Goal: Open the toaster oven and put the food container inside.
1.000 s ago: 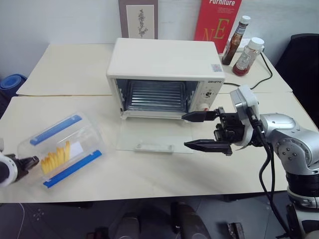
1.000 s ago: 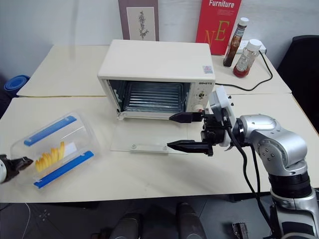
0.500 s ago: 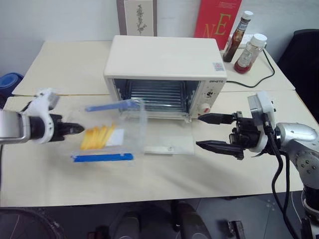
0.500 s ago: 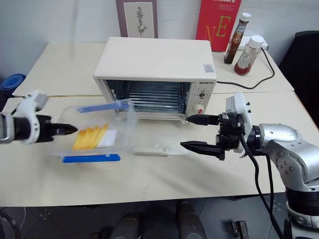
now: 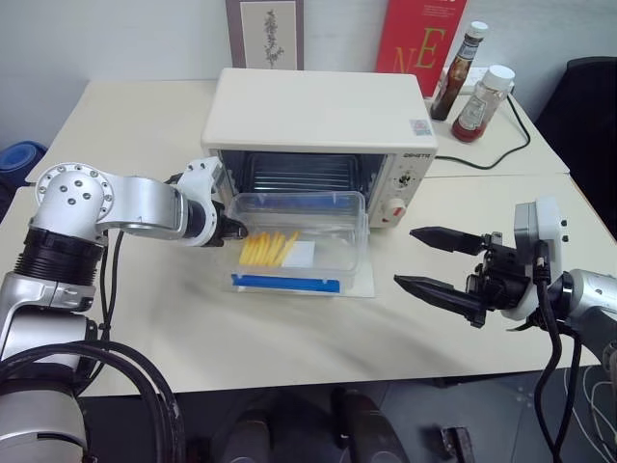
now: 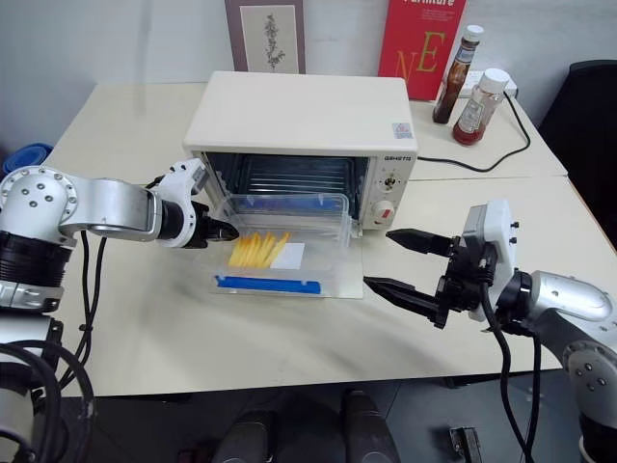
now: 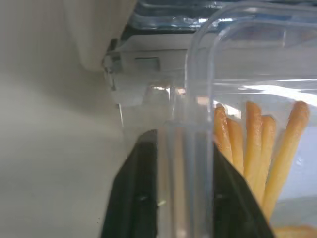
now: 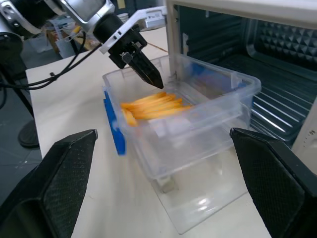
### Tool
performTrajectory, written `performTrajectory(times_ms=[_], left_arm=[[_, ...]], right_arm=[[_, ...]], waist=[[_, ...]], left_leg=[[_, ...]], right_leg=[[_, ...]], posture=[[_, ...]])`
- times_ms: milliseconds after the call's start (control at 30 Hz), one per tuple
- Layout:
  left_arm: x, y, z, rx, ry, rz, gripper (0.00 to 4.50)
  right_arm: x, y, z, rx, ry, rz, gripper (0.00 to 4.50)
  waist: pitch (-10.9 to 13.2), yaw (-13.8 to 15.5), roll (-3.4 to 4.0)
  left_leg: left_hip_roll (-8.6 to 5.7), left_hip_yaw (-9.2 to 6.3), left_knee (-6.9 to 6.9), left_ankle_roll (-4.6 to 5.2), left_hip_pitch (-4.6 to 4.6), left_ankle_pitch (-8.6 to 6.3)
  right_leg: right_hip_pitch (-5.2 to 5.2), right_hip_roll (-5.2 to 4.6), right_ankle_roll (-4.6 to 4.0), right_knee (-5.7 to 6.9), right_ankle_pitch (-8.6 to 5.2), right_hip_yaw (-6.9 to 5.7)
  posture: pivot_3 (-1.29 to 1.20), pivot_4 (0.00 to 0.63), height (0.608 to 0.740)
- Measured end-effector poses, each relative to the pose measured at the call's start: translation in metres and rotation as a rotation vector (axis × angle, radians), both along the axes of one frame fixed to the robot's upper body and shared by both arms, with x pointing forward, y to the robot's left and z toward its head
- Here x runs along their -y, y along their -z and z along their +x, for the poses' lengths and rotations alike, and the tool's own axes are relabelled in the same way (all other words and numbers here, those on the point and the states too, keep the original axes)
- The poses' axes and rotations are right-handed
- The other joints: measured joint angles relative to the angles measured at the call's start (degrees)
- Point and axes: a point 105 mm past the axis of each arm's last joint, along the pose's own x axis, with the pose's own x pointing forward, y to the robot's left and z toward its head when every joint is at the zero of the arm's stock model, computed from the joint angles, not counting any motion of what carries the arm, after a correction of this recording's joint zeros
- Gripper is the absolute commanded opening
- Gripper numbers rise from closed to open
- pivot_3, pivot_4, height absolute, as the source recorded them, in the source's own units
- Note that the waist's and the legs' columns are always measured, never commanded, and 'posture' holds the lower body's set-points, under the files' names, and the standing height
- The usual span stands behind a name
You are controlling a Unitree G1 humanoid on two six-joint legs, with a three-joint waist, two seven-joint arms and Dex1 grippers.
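The toaster oven (image 5: 323,130) stood open, its mouth clear above the wire rack. The food container (image 5: 301,243) sat on the dropped glass door, blocking the straight way in. The left gripper (image 5: 234,231) crowded the container's left end. Open table (image 5: 289,338) lay in front. The right gripper (image 5: 429,260) hung well apart to the right. Two bottles (image 5: 468,92) stood behind the oven's right corner.

Two sauce bottles (image 5: 470,87), red book (image 5: 420,37), framed print (image 5: 264,33) along wall behind table (image 5: 135,135).
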Motion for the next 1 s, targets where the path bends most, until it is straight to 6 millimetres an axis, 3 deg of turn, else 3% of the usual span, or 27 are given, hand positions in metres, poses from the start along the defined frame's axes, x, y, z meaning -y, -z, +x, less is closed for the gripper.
performTrajectory(times_ms=[133, 300, 467, 600, 667, 767, 933, 1000], left_arm=[[-0.004, 0.001, 0.000, 0.004, -0.049, -0.075, 3.16], [-0.012, -0.002, -0.017, 0.036, 0.004, -0.242, 3.16], [-0.037, -0.026, -0.041, 0.205, 0.062, -0.324, 3.16], [-0.058, -0.050, -0.060, 0.413, 0.194, -0.361, 3.20], [-0.065, -0.055, -0.073, 0.465, 0.289, -0.438, 2.60], [-0.065, -0.045, -0.092, 0.455, 0.437, -0.500, 1.67], [-0.027, -0.007, -0.131, 0.329, 0.810, -0.353, 0.11], [-0.017, 0.013, -0.135, 0.293, 0.894, -0.273, 0.04]], right_arm=[[0.006, 0.002, -0.002, -0.004, 0.046, -0.001, 4.50], [0.011, 0.008, -0.005, -0.036, 0.076, 0.011, 4.50], [0.010, 0.007, -0.005, -0.039, 0.075, 0.022, 4.50], [-0.002, 0.009, -0.005, -0.059, 0.022, 0.040, 3.55], [-0.009, 0.015, -0.005, -0.090, -0.008, 0.044, 2.85], [-0.016, 0.026, -0.007, -0.133, -0.048, 0.026, 1.81], [-0.031, 0.047, -0.011, -0.200, -0.109, -0.011, 0.10], [-0.039, 0.055, -0.008, -0.217, -0.126, -0.024, 0.04]], waist=[[0.0, -0.2, 0.00], [0.0, -0.4, 0.00], [0.0, -0.2, 0.00], [0.0, -0.2, 0.01], [0.0, -0.3, 0.02], [0.0, -0.3, 0.02], [0.0, -0.2, 0.00], [0.0, -0.3, 0.02]], left_leg=[[-0.03, 0.01, 0.17, 0.02, -0.01, 0.02], [-0.02, 0.01, 0.20, 0.02, 0.00, 0.01], [-0.02, 0.02, 0.21, 0.03, 0.02, 0.02], [-0.02, 0.08, 0.17, 0.05, 0.01, 0.02], [-0.02, 0.13, 0.14, 0.06, 0.02, 0.02], [0.00, 0.13, 0.14, 0.10, -0.03, 0.00], [0.01, 0.20, 0.14, 0.15, -0.13, -0.03], [0.03, 0.23, 0.14, 0.16, -0.11, -0.04]], right_leg=[[0.04, -0.01, 0.01, 0.07, 0.01, 0.06], [0.02, 0.02, -0.02, 0.17, 0.00, 0.04], [0.03, 0.02, -0.20, 0.15, -0.10, 0.03], [0.04, 0.02, -0.92, 0.00, -0.51, 0.03], [0.04, 0.01, -0.96, -0.02, -0.53, 0.04], [0.03, 0.01, -1.09, -0.13, -0.61, 0.04], [0.07, -0.03, -1.07, -0.42, -0.59, 0.13], [0.06, 0.00, -0.98, -0.42, -0.54, 0.15]], posture=[[0.00, 0.150, 0.740], [0.00, 0.150, 0.740], [0.00, 0.150, 0.740], [0.00, 0.150, 0.740], [0.00, 0.150, 0.740], [0.00, 0.150, 0.740], [0.00, 0.150, 0.740], [0.00, 0.150, 0.740]])
